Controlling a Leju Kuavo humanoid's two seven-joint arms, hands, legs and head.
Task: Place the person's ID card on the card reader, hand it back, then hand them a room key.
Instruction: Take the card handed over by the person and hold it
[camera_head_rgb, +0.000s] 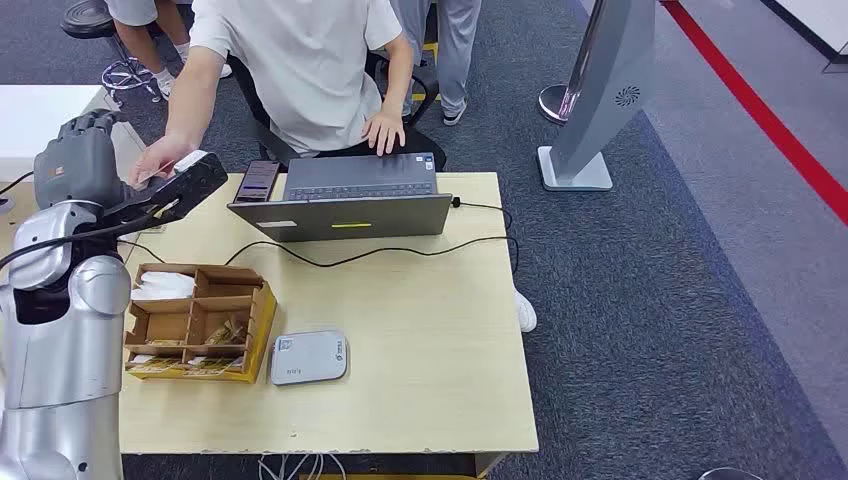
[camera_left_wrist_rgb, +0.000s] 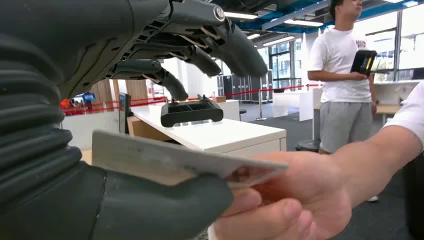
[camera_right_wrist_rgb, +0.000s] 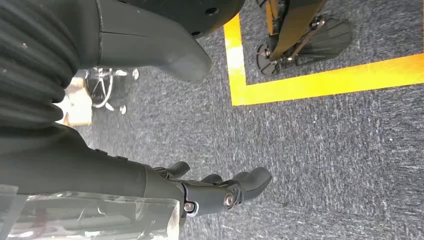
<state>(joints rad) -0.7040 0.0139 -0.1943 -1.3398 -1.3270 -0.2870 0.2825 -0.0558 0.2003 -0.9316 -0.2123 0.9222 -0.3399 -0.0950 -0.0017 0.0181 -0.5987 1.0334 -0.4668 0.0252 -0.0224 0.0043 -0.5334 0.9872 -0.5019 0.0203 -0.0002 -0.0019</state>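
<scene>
Laptop (camera_head_rgb: 345, 200) and phone (camera_head_rgb: 258, 180) are set at the desk's far edge, cable trailing across; cardboard organizer (camera_head_rgb: 200, 320) sits just beside card reader (camera_head_rgb: 308, 357). ID card (camera_left_wrist_rgb: 180, 160), pale and flat, is held off the desk's far left corner, resting on left hand (camera_left_wrist_rgb: 100, 150) thumb, fingers spread above, also pinched by person's hand (camera_left_wrist_rgb: 295, 195). Right hand (camera_right_wrist_rgb: 150, 125) hangs over carpet, fingers apart, nothing held.

Wooden table (camera_head_rgb: 420, 340): laptop (camera_head_rgb: 345, 205), phone (camera_head_rgb: 258, 180), card reader (camera_head_rgb: 308, 357), compartment box (camera_head_rgb: 198, 322).
</scene>
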